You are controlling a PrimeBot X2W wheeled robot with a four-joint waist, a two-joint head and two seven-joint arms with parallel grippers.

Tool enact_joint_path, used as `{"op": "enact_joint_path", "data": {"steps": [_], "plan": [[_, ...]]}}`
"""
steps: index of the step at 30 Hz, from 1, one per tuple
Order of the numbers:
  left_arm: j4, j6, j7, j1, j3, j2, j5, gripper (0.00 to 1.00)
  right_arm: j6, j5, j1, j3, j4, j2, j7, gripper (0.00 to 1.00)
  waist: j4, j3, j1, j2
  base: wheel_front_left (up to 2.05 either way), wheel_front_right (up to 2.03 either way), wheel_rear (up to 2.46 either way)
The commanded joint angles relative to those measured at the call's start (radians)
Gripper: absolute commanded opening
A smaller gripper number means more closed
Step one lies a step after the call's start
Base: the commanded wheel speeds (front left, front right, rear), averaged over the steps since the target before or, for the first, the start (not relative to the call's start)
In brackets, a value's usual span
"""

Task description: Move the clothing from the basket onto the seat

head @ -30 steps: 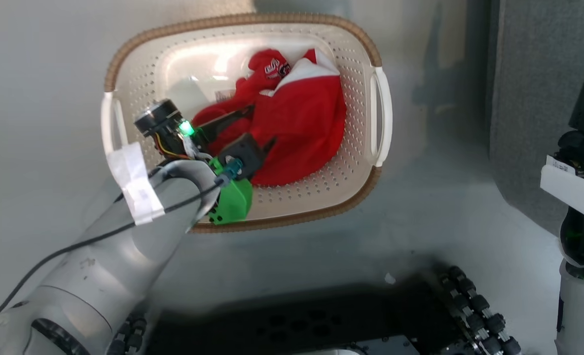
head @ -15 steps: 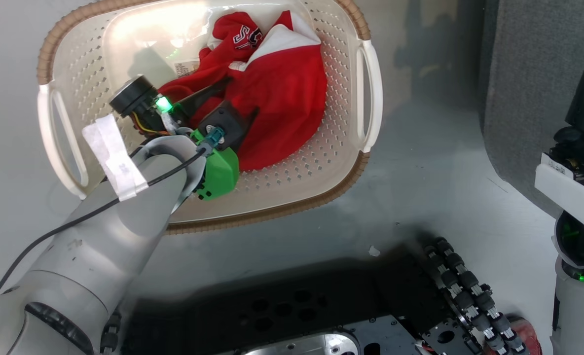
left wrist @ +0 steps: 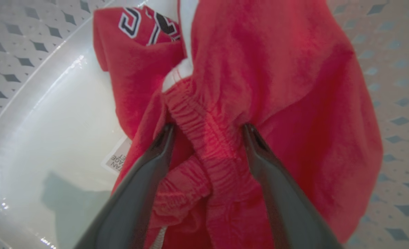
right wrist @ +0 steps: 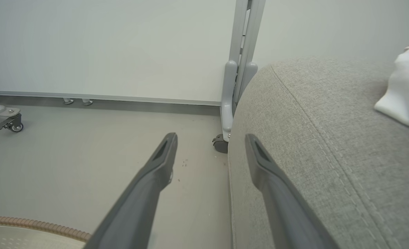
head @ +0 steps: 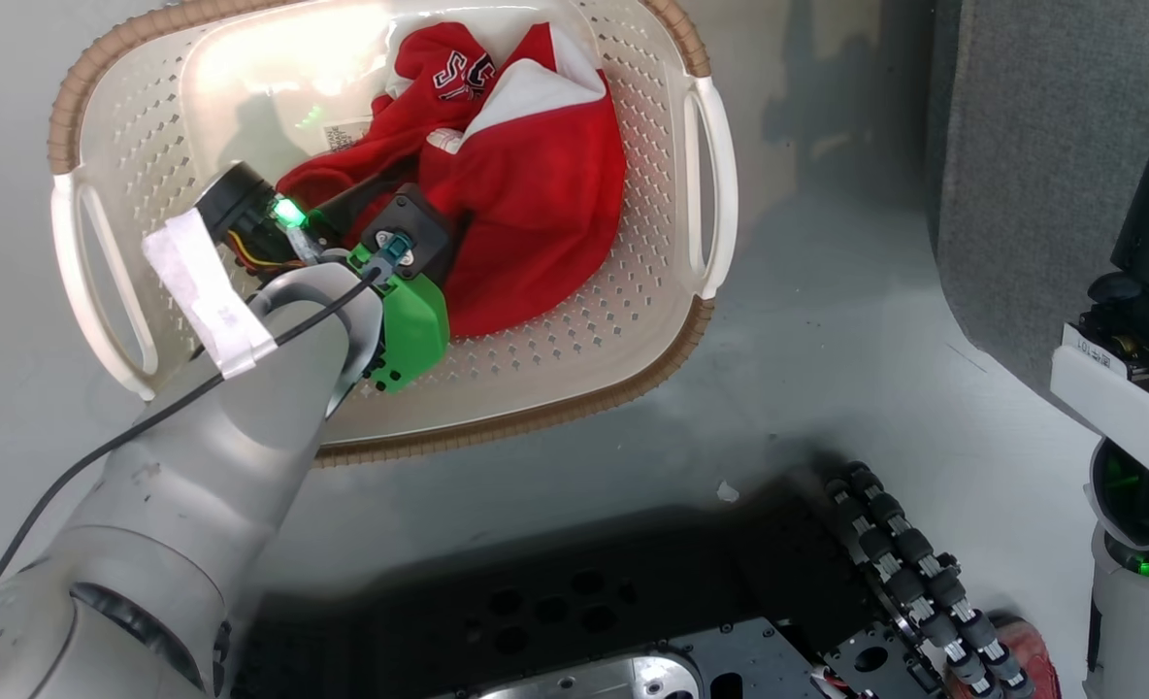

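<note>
Clothing point(left wrist: 294, 103) lies in the basket point(head: 574, 335), bunched inside the wide-spread left claw point(left wrist: 208, 129).

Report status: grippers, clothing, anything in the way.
Left gripper open, astride bunched clothing in the basket. Right gripper open, empty, beside the seat. No obstruction seen.

light: bright, diffuse, from above | glare: blown-out white on far inner wall of the basket point(head: 584, 320) | shadows: soft grey on the floor point(head: 827, 388) right of it | left wrist view: soft focus, clothing point(left wrist: 277, 86) smeared, edges bowed | right wrist view: evenly lit, sharp
</note>
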Motion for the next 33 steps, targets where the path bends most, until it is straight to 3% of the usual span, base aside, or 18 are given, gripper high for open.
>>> {"op": "enact_joint_path", "data": {"steps": [1, 2, 3, 4, 5, 12, 20, 33], "plan": [[-0.01, -0.003, 0.0, 0.019, -0.019, -0.002, -0.021, 1.0, -0.001, -0.004, 0.005, -0.002, -0.005, -0.001, -0.003, 1.0, 0.001, -0.001, -0.0001, 0.0, 0.0, 0.0, 0.0], [-0.018, -0.003, 0.0, 0.029, -0.04, -0.004, -0.04, 1.0, -0.001, -0.006, 0.005, -0.002, -0.005, -0.001, -0.003, 1.0, 0.001, -0.003, -0.0001, 0.0, 0.0, 0.0, 0.0], [-0.023, -0.003, 0.0, 0.032, -0.056, -0.002, -0.056, 0.84, -0.001, -0.008, 0.005, -0.001, -0.005, -0.001, -0.003, 1.0, 0.002, -0.004, -0.0001, 0.0, 0.0, 0.0, 0.0], [-0.034, -0.003, 0.0, 0.033, -0.08, 0.002, -0.079, 0.36, -0.001, -0.012, 0.004, 0.003, -0.007, -0.001, -0.003, 1.0, 0.002, -0.005, -0.0001, 0.0, 0.0, 0.0, 0.0], [-0.046, -0.003, 0.0, 0.029, -0.099, 0.006, -0.101, 0.0, -0.001, -0.016, 0.002, 0.006, -0.01, -0.001, -0.003, 1.0, 0.003, -0.006, -0.0001, 0.0, 0.0, 0.0, 0.0], [-0.098, -0.003, 0.0, -0.011, -0.201, 0.035, -0.236, 0.0, -0.001, -0.028, -0.023, 0.0, -0.023, -0.001, -0.003, 1.0, 0.01, -0.01, -0.0001, 0.0, 0.0, 0.0, 0.0], [-0.15, -0.003, 0.0, -0.027, -0.226, 0.059, -0.307, 0.0, -0.001, -0.017, -0.071, 0.006, -0.01, -0.001, -0.003, 1.0, 0.024, -0.04, -0.0001, 0.0, 0.0, 0.0, 0.0], [-0.241, -0.004, 0.0, 0.208, -0.119, 0.043, -0.349, 0.0, -0.001, -0.012, -0.001, 0.029, 0.117, -0.002, -0.003, 1.0, 0.1, -0.382, -0.0001, 0.0, 0.0, 0.0, 0.0]]}}
